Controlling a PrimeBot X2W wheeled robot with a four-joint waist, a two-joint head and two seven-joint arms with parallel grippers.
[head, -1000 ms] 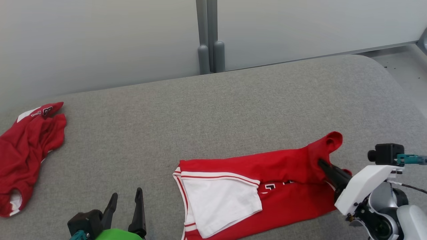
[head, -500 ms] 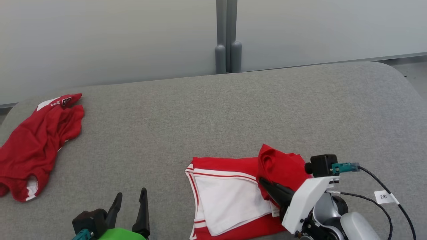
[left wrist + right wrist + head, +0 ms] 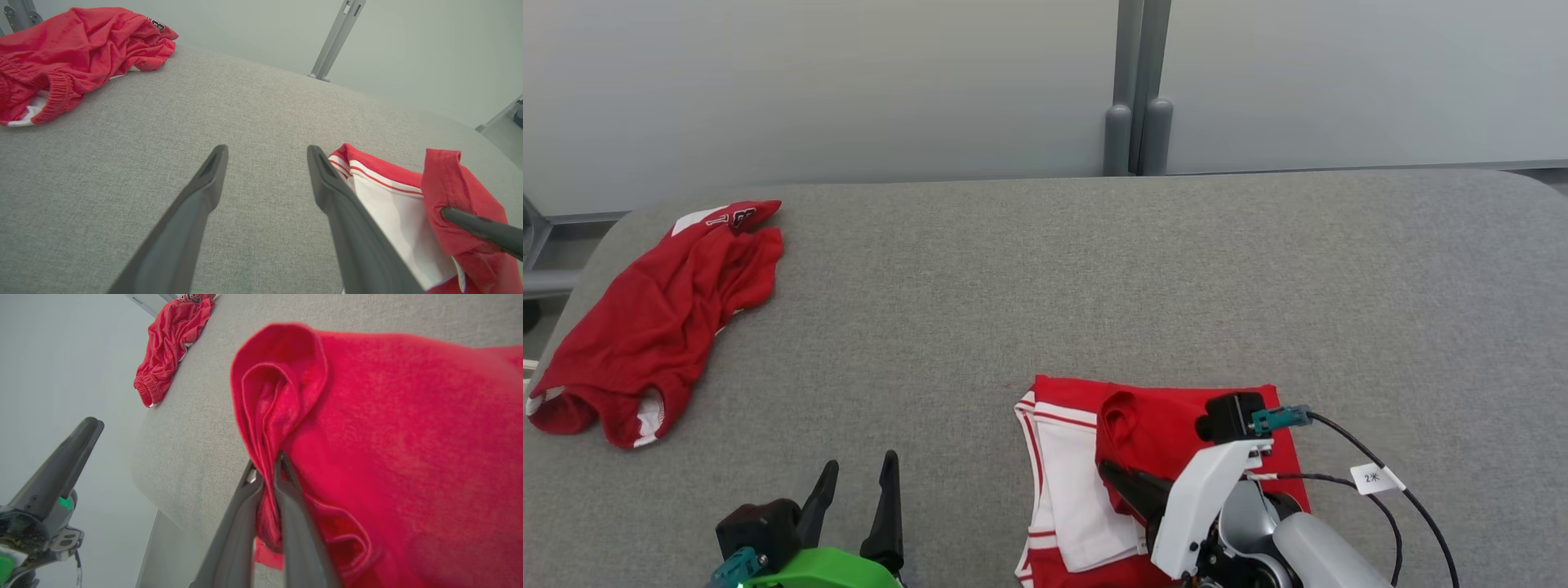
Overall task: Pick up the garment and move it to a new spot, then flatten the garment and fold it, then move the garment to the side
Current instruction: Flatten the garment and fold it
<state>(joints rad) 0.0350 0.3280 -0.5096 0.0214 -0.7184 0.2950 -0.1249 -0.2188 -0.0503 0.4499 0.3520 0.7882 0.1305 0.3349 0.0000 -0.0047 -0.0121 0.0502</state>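
Bright, flat, diffuse light; I can't tell the source. Barely any shadows on my grey surface (image 3: 1013,269). Head view sharp. Right wrist view: garment (image 3: 408,416) too close, soft, blurry. Wide-angle bending at both wrist views' edges.

Right fingers (image 3: 1131,486) dragged pinched red garment (image 3: 1176,425) end leftward, folding it over white panel (image 3: 1070,482); head camera panned.

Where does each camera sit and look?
Head view: on the robot's head, looking down at the gray table; left hand open, right hand pinching the folded garment.
Left wrist view: on the left wrist, looking along its open fingers across the table.
Right wrist view: on the right wrist, looking along its shut fingers at that pinched garment.
Shared: both wrist views show the crumpled red clothes.
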